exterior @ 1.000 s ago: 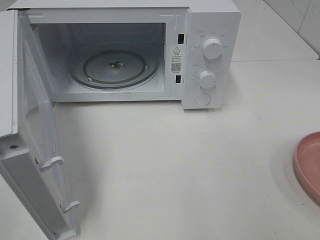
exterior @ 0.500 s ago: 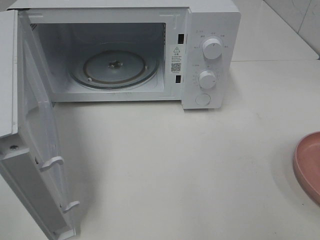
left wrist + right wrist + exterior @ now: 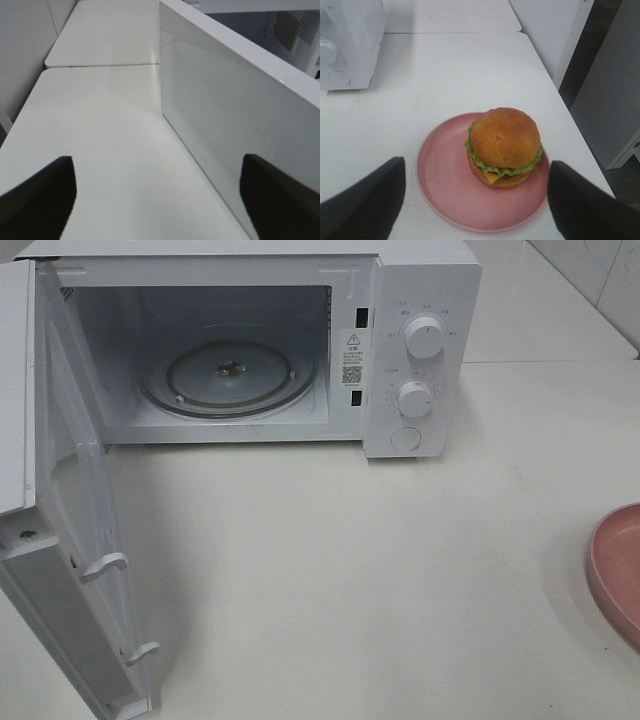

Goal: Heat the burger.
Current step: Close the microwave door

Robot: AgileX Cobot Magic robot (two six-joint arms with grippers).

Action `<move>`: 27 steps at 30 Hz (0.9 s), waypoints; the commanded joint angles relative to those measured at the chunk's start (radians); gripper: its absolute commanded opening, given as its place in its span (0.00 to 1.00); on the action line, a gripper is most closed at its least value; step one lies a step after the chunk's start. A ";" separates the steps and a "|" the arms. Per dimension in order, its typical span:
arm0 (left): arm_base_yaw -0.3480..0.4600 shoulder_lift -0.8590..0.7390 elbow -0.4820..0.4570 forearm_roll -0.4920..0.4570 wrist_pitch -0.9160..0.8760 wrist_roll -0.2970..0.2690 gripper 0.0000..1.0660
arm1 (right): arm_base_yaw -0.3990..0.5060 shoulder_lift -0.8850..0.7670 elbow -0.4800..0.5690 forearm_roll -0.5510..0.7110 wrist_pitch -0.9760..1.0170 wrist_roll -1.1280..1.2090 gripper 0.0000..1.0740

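Observation:
In the right wrist view the burger, with its golden-brown bun, green lettuce frill and a bit of yellow cheese, sits upright on a pink plate. My right gripper hovers over the near side of the plate, open, its fingers well above and short of the burger and touching nothing. The exterior view shows only the plate's rim at the right edge; the burger is out of that view. My left gripper is open and well above the table, beside the outer face of the microwave door.
The white microwave stands at the back with its door swung wide open to the left and a bare glass turntable inside. Two knobs are on its right panel. The table edge is close to the right of the plate.

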 commanded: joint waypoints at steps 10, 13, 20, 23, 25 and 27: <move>0.006 0.145 0.036 0.005 -0.190 -0.028 0.00 | -0.005 -0.025 0.002 -0.009 -0.005 0.006 0.71; 0.006 0.180 0.073 0.002 -0.292 -0.028 0.00 | -0.005 -0.025 0.002 -0.009 -0.005 0.006 0.71; 0.006 0.263 0.221 -0.009 -0.635 -0.028 0.00 | -0.005 -0.025 0.002 -0.009 -0.005 0.006 0.71; 0.006 0.291 0.254 -0.018 -0.719 -0.028 0.00 | -0.005 -0.025 0.002 -0.009 -0.005 0.006 0.71; 0.006 0.346 0.300 -0.018 -0.853 -0.028 0.00 | -0.005 -0.025 0.002 -0.009 -0.005 0.006 0.71; 0.006 0.364 0.314 -0.017 -0.901 -0.028 0.00 | -0.005 -0.025 0.002 -0.009 -0.005 0.006 0.71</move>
